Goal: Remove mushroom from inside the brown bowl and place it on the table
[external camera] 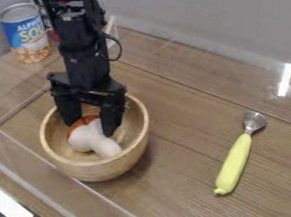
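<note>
The brown bowl (134, 147) stands at the left front of the table (188, 105). Inside it lies the mushroom (96, 139) on its side, cream stem toward the front and orange-brown cap partly hidden behind the fingers. My gripper (90, 116) points straight down into the bowl, open, its two black fingers straddling the cap end of the mushroom. Whether the fingers touch the mushroom I cannot tell.
A soup can (24, 33) stands at the back left corner. A yellow-green handled spoon (239, 156) lies at the front right. Clear plastic walls (194, 49) edge the table.
</note>
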Controlling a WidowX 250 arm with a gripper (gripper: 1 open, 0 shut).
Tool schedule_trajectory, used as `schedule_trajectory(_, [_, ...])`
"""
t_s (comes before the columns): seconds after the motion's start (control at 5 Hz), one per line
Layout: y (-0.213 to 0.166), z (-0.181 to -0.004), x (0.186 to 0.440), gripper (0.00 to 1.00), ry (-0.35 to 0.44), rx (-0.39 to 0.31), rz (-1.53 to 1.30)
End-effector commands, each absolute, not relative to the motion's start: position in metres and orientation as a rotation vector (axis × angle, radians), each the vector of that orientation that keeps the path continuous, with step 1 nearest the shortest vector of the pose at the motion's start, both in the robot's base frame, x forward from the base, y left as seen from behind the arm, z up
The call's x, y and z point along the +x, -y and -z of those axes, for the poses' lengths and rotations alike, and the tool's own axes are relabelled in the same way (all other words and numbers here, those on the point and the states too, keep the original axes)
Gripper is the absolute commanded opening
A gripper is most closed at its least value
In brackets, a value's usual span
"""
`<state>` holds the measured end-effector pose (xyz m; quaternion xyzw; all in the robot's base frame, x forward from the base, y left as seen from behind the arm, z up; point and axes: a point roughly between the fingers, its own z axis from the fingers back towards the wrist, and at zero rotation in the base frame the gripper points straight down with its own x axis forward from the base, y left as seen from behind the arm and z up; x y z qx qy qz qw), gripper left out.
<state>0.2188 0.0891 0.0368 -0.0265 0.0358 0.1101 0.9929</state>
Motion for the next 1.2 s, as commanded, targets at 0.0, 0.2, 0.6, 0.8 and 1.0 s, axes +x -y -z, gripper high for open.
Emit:
schedule_trajectory(0.0, [-0.0902,-0.0431,0.2256,1.0,-0.052,-0.039,-0.205])
schedule_trajectory(0.2, [-0.0901,-0.0438,0.2268,1.0,-0.059,-0.036,-0.201])
schedule_trajectory(0.6, [-0.0901,-0.0446,0.2271,1.0,-0.071,-0.029,-0.191])
schedule_trajectory(0.8, [-0.0902,-0.0447,0.2279,1.0,-0.077,-0.025,-0.186])
schedule_trajectory(1.0, [-0.0896,-0.0451,0.2289,1.0,-0.08,-0.026,-0.182])
